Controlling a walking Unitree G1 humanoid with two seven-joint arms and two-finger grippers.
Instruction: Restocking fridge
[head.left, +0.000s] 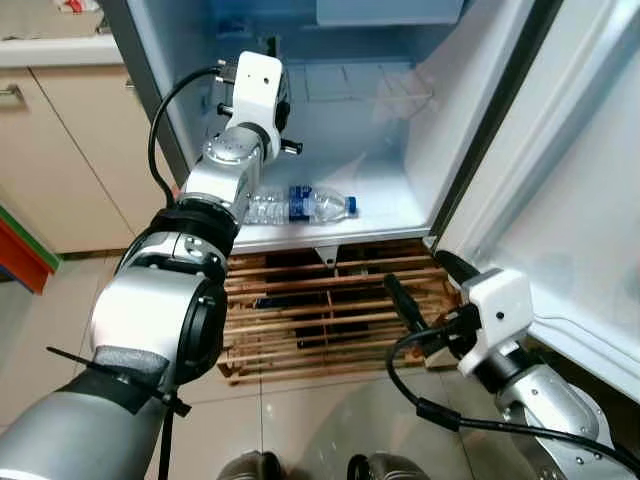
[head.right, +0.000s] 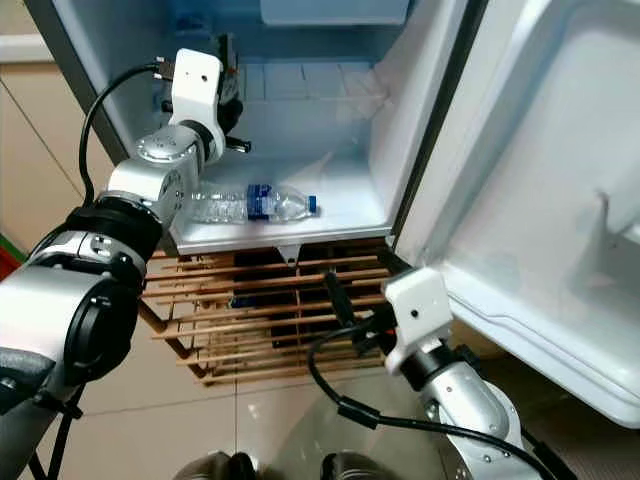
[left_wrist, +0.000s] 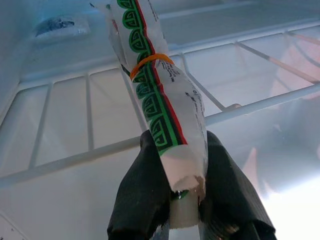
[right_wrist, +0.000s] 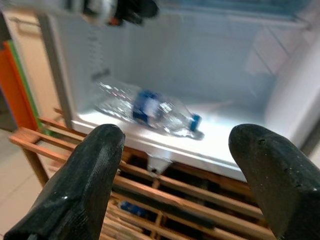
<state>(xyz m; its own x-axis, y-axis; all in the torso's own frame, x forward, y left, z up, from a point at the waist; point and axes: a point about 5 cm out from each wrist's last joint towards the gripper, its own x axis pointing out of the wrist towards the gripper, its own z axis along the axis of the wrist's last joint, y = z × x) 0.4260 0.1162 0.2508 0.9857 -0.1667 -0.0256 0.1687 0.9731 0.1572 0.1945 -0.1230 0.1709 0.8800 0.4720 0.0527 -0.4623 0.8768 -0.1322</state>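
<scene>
Gripping a paper-wrapped packet (left_wrist: 167, 107) between closed left gripper (left_wrist: 186, 200) fingers, reaching into the fridge (head.left: 400, 150) to shelve it; right gripper (right_wrist: 175, 165) idling open

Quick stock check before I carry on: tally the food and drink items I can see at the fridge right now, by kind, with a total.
Water bottle, lying on its side on the fridge floor: 1
Wrapped packet with green and red print, orange band around it, held in the left tool up by the wire shelf: 1
Clear plastic-wrapped packet, at the back left of the shelf: 1
Total: 3
</scene>
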